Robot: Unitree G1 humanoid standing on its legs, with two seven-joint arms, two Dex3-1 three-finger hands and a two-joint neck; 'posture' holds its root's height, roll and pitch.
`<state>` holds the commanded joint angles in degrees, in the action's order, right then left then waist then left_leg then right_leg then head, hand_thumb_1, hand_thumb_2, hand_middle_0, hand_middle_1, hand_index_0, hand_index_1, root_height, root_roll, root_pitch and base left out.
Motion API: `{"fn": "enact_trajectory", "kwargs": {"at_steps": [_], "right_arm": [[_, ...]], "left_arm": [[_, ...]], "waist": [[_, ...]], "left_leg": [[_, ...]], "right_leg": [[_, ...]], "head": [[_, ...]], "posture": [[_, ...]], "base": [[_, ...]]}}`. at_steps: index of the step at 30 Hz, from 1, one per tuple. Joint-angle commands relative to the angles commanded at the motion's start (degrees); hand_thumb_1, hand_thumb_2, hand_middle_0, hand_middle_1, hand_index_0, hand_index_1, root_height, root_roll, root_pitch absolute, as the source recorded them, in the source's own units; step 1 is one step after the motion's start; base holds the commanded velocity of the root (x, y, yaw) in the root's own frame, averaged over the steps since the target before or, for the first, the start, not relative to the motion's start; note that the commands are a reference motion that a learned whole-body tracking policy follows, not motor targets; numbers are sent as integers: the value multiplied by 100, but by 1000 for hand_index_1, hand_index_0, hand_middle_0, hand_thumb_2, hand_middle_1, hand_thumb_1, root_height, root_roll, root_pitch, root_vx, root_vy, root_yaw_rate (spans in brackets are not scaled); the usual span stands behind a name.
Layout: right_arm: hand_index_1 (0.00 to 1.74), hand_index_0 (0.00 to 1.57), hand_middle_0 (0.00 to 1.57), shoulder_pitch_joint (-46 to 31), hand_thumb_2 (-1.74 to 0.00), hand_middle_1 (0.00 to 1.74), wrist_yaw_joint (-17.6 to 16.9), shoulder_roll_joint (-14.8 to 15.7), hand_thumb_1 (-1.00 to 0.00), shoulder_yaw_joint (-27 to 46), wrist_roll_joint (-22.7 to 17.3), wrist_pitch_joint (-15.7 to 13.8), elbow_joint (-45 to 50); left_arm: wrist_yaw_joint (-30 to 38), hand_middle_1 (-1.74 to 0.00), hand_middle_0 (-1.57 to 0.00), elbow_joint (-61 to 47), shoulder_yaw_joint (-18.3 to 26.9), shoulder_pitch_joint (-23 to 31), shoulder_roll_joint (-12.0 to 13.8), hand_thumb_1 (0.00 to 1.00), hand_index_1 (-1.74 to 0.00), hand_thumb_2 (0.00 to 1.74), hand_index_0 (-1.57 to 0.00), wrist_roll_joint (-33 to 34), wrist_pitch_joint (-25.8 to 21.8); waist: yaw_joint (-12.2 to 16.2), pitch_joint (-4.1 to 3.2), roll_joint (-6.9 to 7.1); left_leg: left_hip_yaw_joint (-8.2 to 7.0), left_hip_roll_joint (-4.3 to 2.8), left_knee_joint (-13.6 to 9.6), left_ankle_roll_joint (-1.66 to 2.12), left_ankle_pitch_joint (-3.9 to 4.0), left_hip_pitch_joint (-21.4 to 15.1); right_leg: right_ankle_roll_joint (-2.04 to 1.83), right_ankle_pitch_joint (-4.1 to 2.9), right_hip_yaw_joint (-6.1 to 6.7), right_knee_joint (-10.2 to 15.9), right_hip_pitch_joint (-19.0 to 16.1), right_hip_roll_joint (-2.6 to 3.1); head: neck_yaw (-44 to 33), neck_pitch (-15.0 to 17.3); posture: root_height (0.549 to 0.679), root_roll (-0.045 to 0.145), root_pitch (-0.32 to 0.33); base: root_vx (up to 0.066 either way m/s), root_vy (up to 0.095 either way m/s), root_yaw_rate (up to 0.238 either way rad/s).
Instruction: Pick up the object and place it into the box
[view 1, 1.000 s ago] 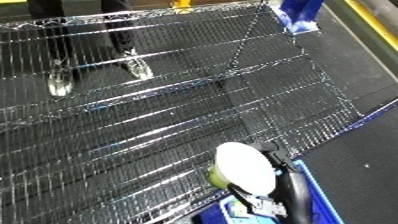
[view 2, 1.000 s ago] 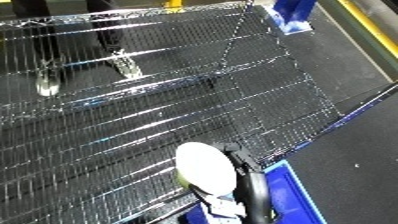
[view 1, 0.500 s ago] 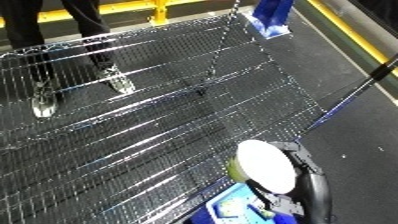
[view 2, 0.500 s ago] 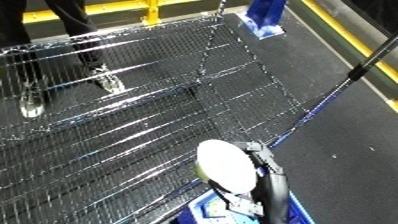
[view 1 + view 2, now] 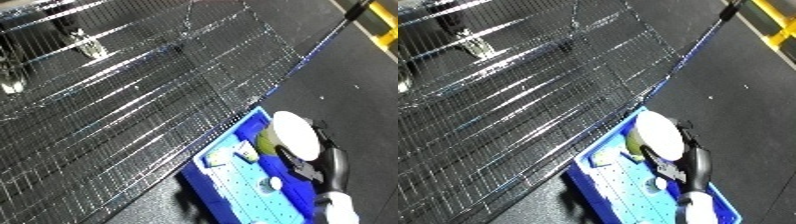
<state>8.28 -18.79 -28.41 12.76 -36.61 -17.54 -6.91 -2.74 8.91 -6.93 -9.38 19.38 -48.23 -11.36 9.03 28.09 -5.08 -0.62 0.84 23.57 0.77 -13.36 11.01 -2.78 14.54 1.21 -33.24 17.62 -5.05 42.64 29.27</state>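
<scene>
A blue bin [image 5: 211, 156] stands on the dark floor just off the edge of the wire mesh table [image 5: 133, 100]. My right hand [image 5: 325, 161] comes in from the lower right and is shut on a round white object [image 5: 294, 137] with a yellow-green underside. The object hangs tilted over the bin's far right part, about level with its rim. Whether it touches the bin I cannot tell. A few small pale items [image 5: 246, 150] lie on the bin's dotted floor. My left hand shows in neither view.
The mesh table fills the left and upper part of both views, its blue-trimmed edge [image 5: 298, 65] running diagonally. Through the mesh a person's shoes [image 5: 87, 44] show. Dark floor [image 5: 364, 90] lies to the right, with a yellow line [image 5: 771, 25] at the top right.
The camera has swung and tilted, so the bin now shows far more fully. My right hand has carried the white object from the table's edge to over the bin.
</scene>
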Motion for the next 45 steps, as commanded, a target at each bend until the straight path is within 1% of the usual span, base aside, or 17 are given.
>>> {"fn": "enact_trajectory", "kwargs": {"at_steps": [3,7,10,15,22,28,33,37,40,45], "right_arm": [[1653,1492,1492,-63,-1653,1653,-30,-8,-950,50,-115,-51,-169],[1305,1178,1178,-69,-1305,1305,-2,-34,-750,85,-386,-217,-449],[1044,942,942,-54,-1044,1044,48,-66,-600,116,-496,-319,-636],[609,549,549,-52,-609,609,49,-99,-350,155,-588,-358,-828],[0,0,0,-93,0,0,70,-81,0,205,-780,-442,-1099],[0,0,0,-113,0,0,100,-103,0,266,-835,-444,-1221],[0,0,0,-162,0,0,125,-113,0,259,-711,-405,-1229],[0,0,0,-194,0,0,246,-110,0,215,-679,-346,-1141],[0,0,0,-227,0,0,295,-105,0,174,-535,-324,-1027],[0,0,0,-235,0,0,488,-63,0,36,-261,-285,-657]], "left_arm": [[18,-1740,-1570,28,-23,-37,-25,1000,-1740,1740,-1570,0,-20],[21,-1740,-1570,56,-72,-81,-44,1000,-1740,1740,-1570,-20,-51],[18,-1740,-1570,76,-100,-104,-43,1000,-1740,1740,-1570,-50,-67],[47,-1740,-1570,108,-119,-137,-34,1000,-1740,1740,-1570,-78,-61],[36,-1740,-1570,126,-116,-130,-24,1000,-1740,1740,-1570,-70,-16],[-1,-1740,-1570,154,-140,-122,-26,1000,-1740,1740,-1570,-91,-6],[-29,-1740,-1570,162,-158,-103,-34,1000,-1740,1740,-1570,-96,5],[-29,-1740,-1570,139,-174,-78,-43,1000,-1740,1740,-1570,-95,21],[-54,-1740,-1570,116,-184,-49,-46,1000,-1740,1740,-1570,-130,58],[-78,-1740,-1570,75,-199,4,-76,1000,-1740,1740,-1570,-171,77]], "waist": [[59,17,-40],[100,34,-93],[112,46,-123],[129,47,-146],[134,44,-172],[156,45,-217],[172,53,-240],[180,59,-247],[179,60,-247],[143,52,-200]], "left_leg": [[-38,20,-12,1,-7,-22],[-70,42,-41,2,-2,-34],[-76,55,-51,6,6,-33],[-75,66,-47,8,8,-29],[-54,78,-58,9,32,-28],[-44,95,-44,17,44,-24],[-39,101,-12,22,50,-18],[-29,98,11,31,57,-1],[-18,94,7,38,70,-6],[14,72,-42,41,107,-23]], "right_leg": [[-3,-18,32,33,11,1],[-7,-43,53,84,26,-1],[-5,-55,49,102,34,-3],[6,-51,50,87,49,7],[29,-44,38,48,74,15],[50,-28,30,7,92,11],[69,-9,36,-46,110,18],[85,14,36,-88,127,23],[94,27,37,-104,125,26],[105,53,31,-100,93,57]], "head": [[60,-46],[197,-135],[272,-155],[376,-196],[495,-264],[541,-251],[528,-250],[485,-210],[409,-188],[118,-179]], "posture": [[664,71,38],[664,74,41],[665,75,42],[665,76,43],[664,77,44],[664,80,43],[664,83,41],[663,85,41],[663,86,40],[663,84,37]], "base": [[-29,46,-54],[-36,27,-34],[-26,9,-13],[-8,-1,-3],[1,-15,4],[13,-3,-9],[27,-5,-3],[25,-5,1],[25,3,17],[26,-5,44]]}}
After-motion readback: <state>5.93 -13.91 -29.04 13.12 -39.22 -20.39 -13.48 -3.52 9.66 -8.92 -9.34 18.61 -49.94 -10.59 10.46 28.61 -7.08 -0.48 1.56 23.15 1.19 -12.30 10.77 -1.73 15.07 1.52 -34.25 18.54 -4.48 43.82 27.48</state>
